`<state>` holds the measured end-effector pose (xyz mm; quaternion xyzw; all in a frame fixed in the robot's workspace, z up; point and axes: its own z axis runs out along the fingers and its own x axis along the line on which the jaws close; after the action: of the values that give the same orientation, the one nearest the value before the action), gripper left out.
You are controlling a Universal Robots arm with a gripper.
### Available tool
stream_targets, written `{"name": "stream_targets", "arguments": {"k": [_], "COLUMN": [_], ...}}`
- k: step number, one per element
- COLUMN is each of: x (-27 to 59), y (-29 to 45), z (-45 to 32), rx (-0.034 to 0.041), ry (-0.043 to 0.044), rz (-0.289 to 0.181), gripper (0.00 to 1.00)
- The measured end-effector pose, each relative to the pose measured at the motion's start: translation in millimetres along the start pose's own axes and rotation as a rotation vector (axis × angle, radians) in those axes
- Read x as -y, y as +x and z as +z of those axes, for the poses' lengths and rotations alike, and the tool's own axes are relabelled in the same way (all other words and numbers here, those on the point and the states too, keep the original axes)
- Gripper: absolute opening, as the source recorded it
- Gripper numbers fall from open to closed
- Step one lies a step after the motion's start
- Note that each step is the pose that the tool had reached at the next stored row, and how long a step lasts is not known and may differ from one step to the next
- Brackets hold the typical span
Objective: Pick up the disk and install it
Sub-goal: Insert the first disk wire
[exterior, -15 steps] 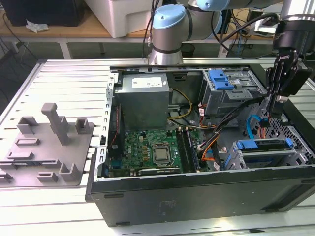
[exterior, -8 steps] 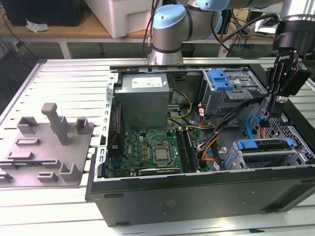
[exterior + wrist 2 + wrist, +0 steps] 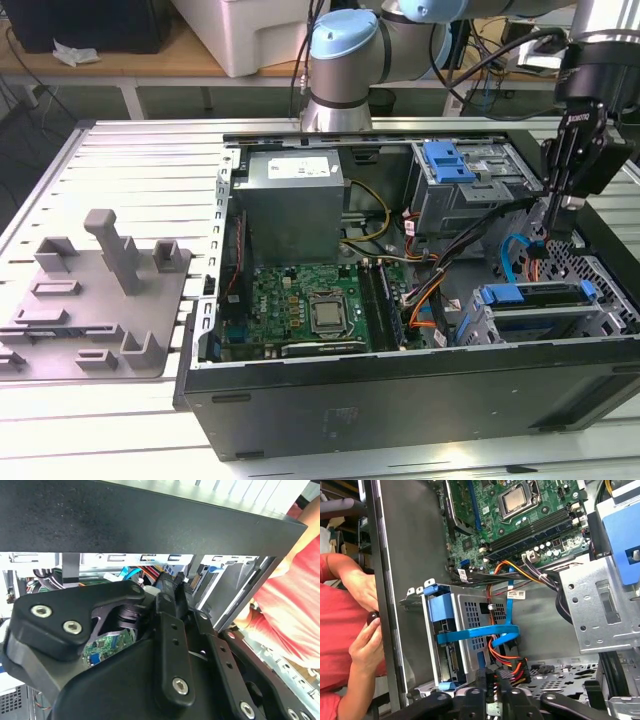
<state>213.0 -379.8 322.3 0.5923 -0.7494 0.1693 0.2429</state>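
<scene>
Slatted desk (image 3: 130, 150) holds the open case (image 3: 400, 400); I judge the disk (image 3: 535, 298) seated, my tool (image 3: 562, 225) above, closed on nothing.

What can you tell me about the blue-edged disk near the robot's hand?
The disk is a flat slab with a blue plastic bracket round its edges. It sits slotted in a grey metal cage by the case wall, a blue cable crossing the cage. The hand hangs nearby, apart from it.
</scene>
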Motion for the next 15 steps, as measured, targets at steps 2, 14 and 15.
{"name": "stream_targets", "arguments": {"k": [2, 14, 15], "x": [-0.4, -10.2, -10.6], "y": [-0.1, 1.7, 1.8], "z": [0.0, 1.9, 2.0], "rx": [-0.0095, -0.0445, -0.0412], "ry": [0.0007, 0.0155, 0.0183], "rz": [0.000, -0.021, -0.026], "gripper": [0.16, 0.16, 0.16]}}
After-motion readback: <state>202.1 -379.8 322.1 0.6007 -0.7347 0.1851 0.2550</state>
